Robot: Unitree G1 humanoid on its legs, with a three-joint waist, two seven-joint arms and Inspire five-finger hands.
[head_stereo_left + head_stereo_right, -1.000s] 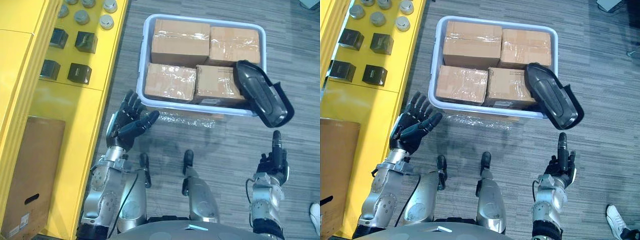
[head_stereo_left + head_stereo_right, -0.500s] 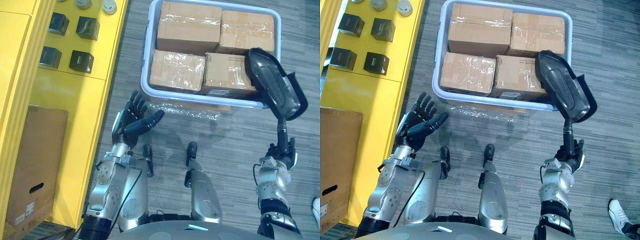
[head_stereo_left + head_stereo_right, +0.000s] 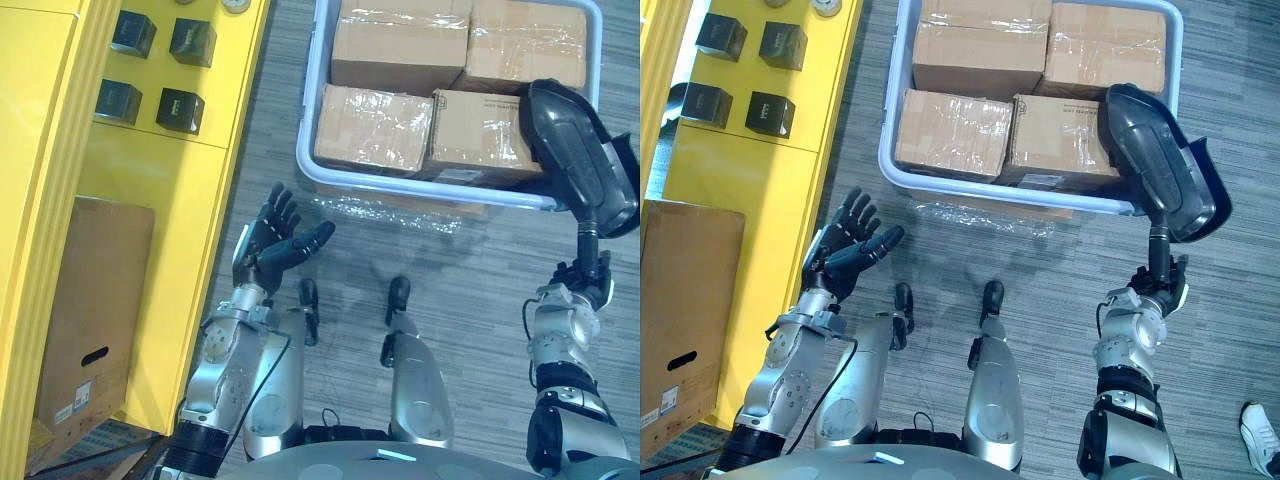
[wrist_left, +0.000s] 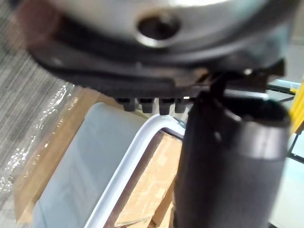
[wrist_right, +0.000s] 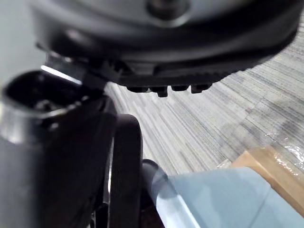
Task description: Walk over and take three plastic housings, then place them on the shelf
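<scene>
Housing: one dark housing [image 3: 583, 158] lies tilted over the near right corner of the bin [image 3: 302, 160]. Its far end rests over the boxes [image 3: 375, 128] and its near end hangs out past the rim. The overhang leaves an edge free to be taken from the robot's side.
Bin: it stands on a wrapped carton just ahead of the robot and is packed with four wrapped boxes. With no room inside, the housing rides on top.
Right hand: the right hand [image 3: 578, 292] is raised below the overhanging end. Its fingers [image 3: 588, 248] are straight and seen edge-on, with the tips at the housing's lower edge. Nothing curls round the housing, so it looks touched, not gripped. This seems to be a line-up for the pick.
Left hand: the left hand [image 3: 268, 250] hangs palm up between shelf and bin, its fingers [image 3: 281, 210] spread and holding nothing. It is probably kept ready to support or receive the housing.
Shelf: the yellow shelf [image 3: 150, 190] is to the robot's left, with black cubes [image 3: 180, 110] on its top and a carton [image 3: 90, 320] lower down. Bare yellow surface near the cubes would take the housings.
Progress: early, I judge. No housing is on the shelf, and the first is not yet lifted.
Risk: the housing sits loosely on the rim, so a push from below could tip it off.
</scene>
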